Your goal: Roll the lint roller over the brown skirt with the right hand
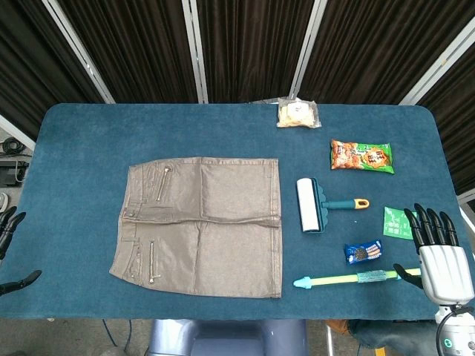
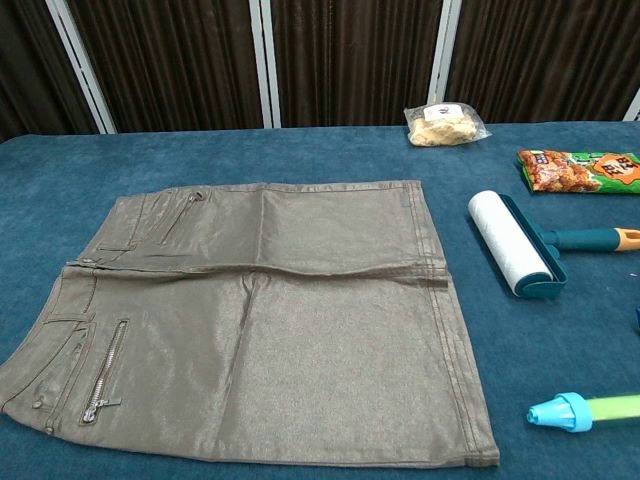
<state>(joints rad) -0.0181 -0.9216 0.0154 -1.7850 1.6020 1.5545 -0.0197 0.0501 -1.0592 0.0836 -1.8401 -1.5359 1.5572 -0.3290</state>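
Observation:
The brown skirt (image 1: 200, 226) (image 2: 260, 320) lies flat on the blue table, waistband to the left. Just to its right lies the lint roller (image 1: 310, 205) (image 2: 510, 243), a white roll in a teal frame with its teal and orange handle (image 1: 345, 204) pointing right. My right hand (image 1: 438, 252) hovers open at the table's front right corner, fingers spread, well right of the roller and holding nothing. My left hand (image 1: 9, 252) shows only as dark fingertips at the left edge, apart and empty. Neither hand appears in the chest view.
A green and blue tube toy (image 1: 349, 279) (image 2: 585, 410) lies in front of the roller. A small blue cookie pack (image 1: 363, 253) and a green packet (image 1: 397, 222) sit near my right hand. An orange snack bag (image 1: 361, 156) (image 2: 580, 170) and a clear bag (image 1: 298, 113) (image 2: 446, 124) lie farther back.

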